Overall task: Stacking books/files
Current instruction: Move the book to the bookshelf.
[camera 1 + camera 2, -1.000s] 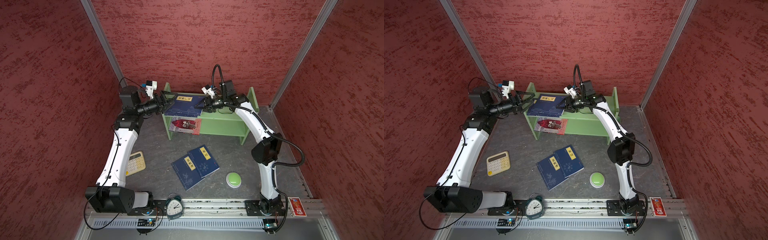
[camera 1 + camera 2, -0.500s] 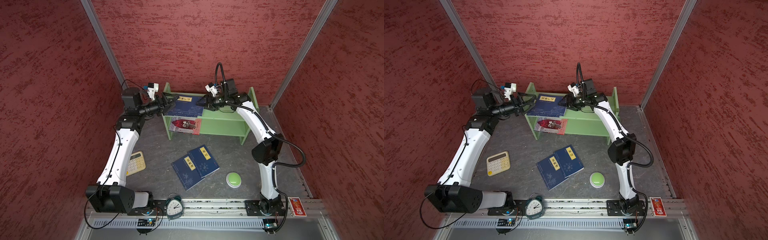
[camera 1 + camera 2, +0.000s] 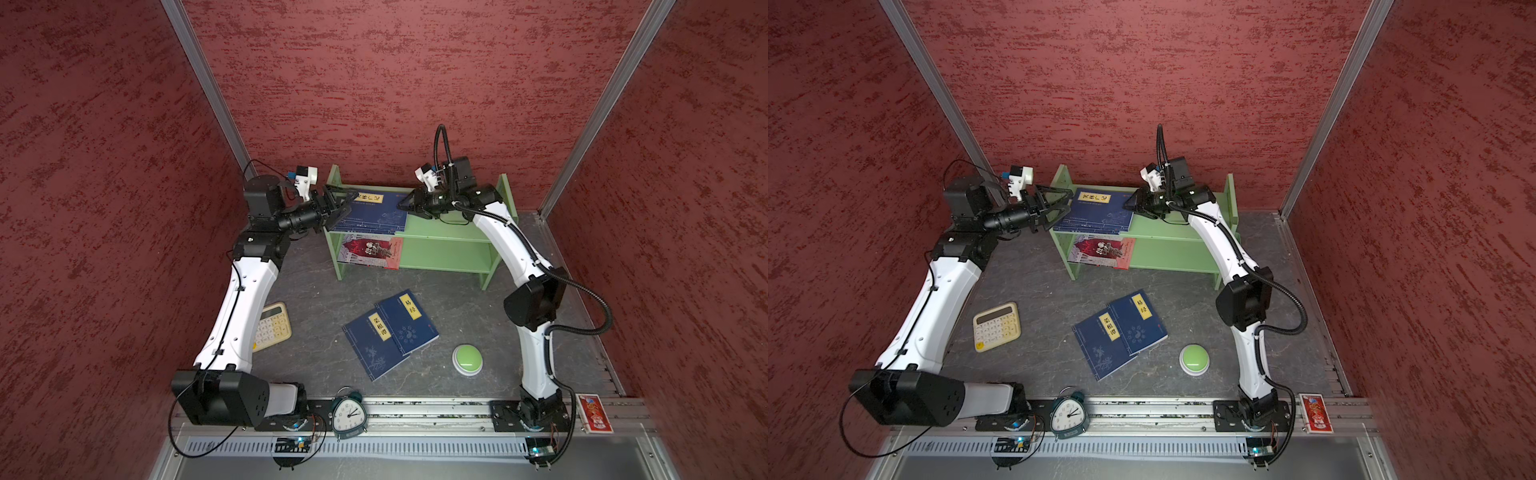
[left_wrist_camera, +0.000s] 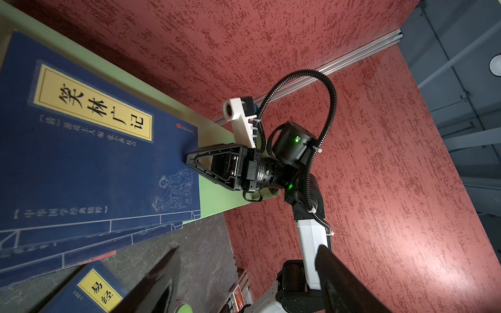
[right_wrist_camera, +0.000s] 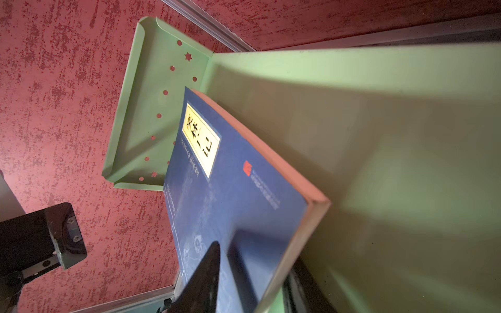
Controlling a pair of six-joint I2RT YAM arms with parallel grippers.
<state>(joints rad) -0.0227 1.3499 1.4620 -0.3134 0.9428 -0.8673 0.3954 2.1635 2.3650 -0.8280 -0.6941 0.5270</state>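
Two navy books lie stacked on the left end of the green shelf's [image 3: 449, 226] top board. The upper one [image 3: 374, 208] [image 5: 230, 176] has its right corner between the jaws of my right gripper [image 3: 401, 204] [image 5: 254, 254]. One finger hovers just over the cover and the other sits under the corner, so the jaws are open. My left gripper [image 3: 353, 199] [image 4: 248, 248] is open and empty at the stack's left edge. A red-and-white book [image 3: 370, 249] lies on the lower board. Two more navy books [image 3: 376, 345] [image 3: 409, 320] overlap on the floor.
A cream calculator [image 3: 272, 326] lies on the floor by the left arm. A green button [image 3: 467, 359] sits right of the floor books. An alarm clock [image 3: 348, 415] and a red packet [image 3: 594, 413] rest on the front rail. Red walls close in on three sides.
My left gripper is still at the stack's left edge. The top book now lies squarer on the one below. The right gripper stays at the book's right corner.
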